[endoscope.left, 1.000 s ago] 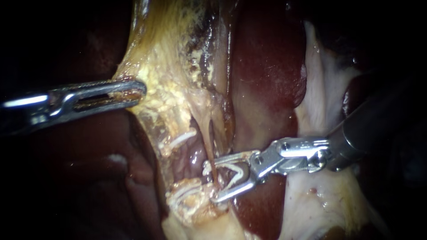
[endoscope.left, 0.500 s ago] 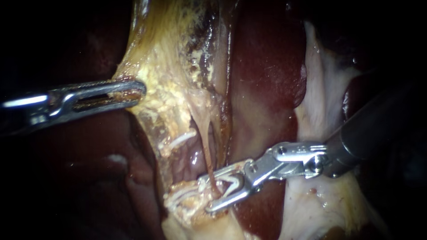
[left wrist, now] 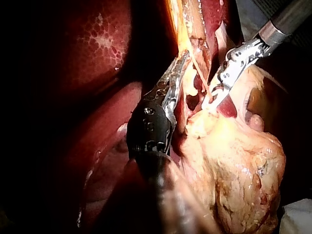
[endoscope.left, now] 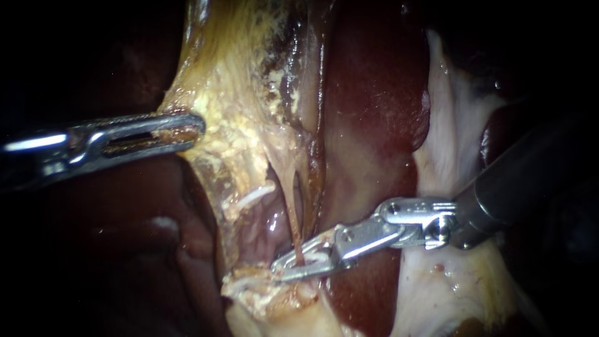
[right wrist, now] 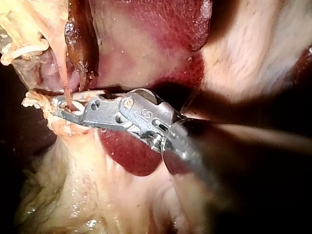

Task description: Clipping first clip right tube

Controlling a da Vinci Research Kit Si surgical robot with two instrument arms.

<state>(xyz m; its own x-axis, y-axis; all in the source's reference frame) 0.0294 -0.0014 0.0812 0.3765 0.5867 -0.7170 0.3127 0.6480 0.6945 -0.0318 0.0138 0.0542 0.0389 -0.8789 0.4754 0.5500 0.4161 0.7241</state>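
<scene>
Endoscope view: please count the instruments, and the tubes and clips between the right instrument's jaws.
Instruments: 2 (left instrument, gripping tissue; right instrument)
Tube between the right jaws: 1
Clip in those jaws: 1
Total: 4

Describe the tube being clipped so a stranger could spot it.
Start at the dark red liver. Left of it, thin strands hang from yellow tissue. The tube is the reddish-brown strand, the only one clamped by the jaws of the right instrument.

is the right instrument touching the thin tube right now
Touching. The endoscope view shows the right instrument closed around the tube, pressing it from both sides.
</scene>
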